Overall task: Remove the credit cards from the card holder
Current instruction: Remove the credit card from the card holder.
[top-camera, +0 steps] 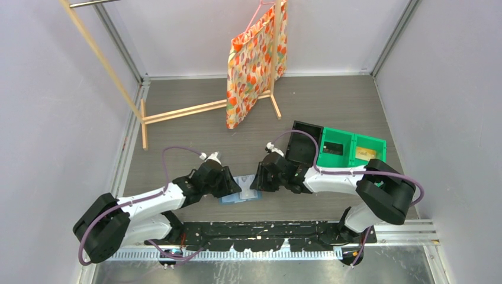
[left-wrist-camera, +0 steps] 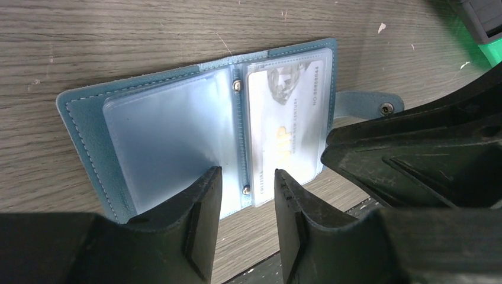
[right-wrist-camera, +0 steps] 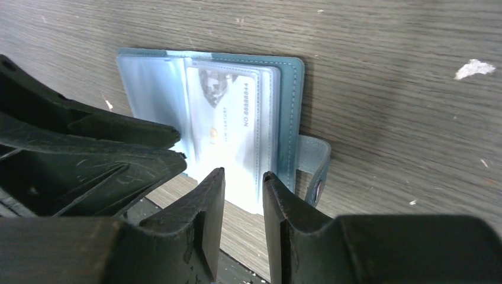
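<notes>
The teal-blue card holder [top-camera: 241, 196] lies open on the table between both grippers. In the left wrist view [left-wrist-camera: 177, 124] its left sleeve looks empty and its right sleeve holds a whitish-grey card [left-wrist-camera: 287, 124] with printed numbers. The same card shows in the right wrist view [right-wrist-camera: 228, 127], inside the holder [right-wrist-camera: 287, 118]. My left gripper [left-wrist-camera: 247, 177] hovers open over the holder's spine at its near edge. My right gripper [right-wrist-camera: 244, 177] hovers open over the card's near edge. Neither holds anything. Other cards are hidden.
A green bin [top-camera: 350, 149] and a black bin [top-camera: 303, 143] stand at the right, behind my right arm. A patterned bag [top-camera: 254, 62] hangs on a wooden rack [top-camera: 177, 112] at the back. A snap strap [left-wrist-camera: 370, 103] sticks out of the holder's right side.
</notes>
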You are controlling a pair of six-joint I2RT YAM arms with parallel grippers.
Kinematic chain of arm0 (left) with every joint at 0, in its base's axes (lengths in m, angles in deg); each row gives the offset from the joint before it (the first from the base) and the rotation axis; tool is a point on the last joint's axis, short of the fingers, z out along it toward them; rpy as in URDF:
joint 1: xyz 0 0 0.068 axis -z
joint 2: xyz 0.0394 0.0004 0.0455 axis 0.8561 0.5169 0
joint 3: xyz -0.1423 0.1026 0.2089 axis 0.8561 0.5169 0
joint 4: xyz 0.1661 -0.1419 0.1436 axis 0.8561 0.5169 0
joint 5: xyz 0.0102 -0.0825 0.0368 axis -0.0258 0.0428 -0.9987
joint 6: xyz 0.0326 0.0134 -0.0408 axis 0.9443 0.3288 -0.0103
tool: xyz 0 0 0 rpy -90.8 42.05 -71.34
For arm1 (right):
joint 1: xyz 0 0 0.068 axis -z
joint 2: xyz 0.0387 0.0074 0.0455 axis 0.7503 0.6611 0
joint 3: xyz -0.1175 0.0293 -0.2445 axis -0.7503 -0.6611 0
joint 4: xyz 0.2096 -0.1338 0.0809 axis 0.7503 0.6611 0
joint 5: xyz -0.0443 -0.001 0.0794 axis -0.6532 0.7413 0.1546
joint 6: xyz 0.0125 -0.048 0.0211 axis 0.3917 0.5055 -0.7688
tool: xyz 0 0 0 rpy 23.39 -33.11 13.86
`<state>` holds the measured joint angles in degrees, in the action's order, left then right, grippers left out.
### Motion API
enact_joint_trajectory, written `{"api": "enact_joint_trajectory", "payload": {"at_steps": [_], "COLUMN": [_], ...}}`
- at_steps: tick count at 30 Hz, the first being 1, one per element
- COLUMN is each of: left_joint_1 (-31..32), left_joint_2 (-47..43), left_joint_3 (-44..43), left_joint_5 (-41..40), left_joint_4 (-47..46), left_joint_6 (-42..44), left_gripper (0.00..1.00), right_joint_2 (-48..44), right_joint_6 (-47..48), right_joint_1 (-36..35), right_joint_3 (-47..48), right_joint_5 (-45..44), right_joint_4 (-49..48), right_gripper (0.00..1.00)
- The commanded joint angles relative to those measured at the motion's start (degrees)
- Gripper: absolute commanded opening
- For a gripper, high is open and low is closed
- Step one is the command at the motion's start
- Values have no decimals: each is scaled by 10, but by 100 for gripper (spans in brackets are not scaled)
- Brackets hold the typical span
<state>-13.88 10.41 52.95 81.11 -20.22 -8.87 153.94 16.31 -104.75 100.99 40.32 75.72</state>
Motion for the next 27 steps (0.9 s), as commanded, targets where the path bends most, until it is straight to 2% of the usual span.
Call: {"api": "enact_joint_trajectory", "payload": {"at_steps": [1,15,27], "left_joint_1": [-3,-3,-3], "left_joint_2": [-4,-2,8], "left_joint_3": [0,0,4], "left_joint_5": [-12,-16,-20], "left_joint_4": [17,26,20], "left_joint_6": [8,13,12], "left_gripper": [39,38,37], "right_joint_2": [-20,25,31], "right_joint_6": [-2,-6,-19], "right_joint_1": [-1,-1,-1], "right_joint_3": [4,-2,-22], "right_joint_5": [16,14,4], "right_joint_4": [-25,-50,-76], "right_gripper": [36,35,40]}}
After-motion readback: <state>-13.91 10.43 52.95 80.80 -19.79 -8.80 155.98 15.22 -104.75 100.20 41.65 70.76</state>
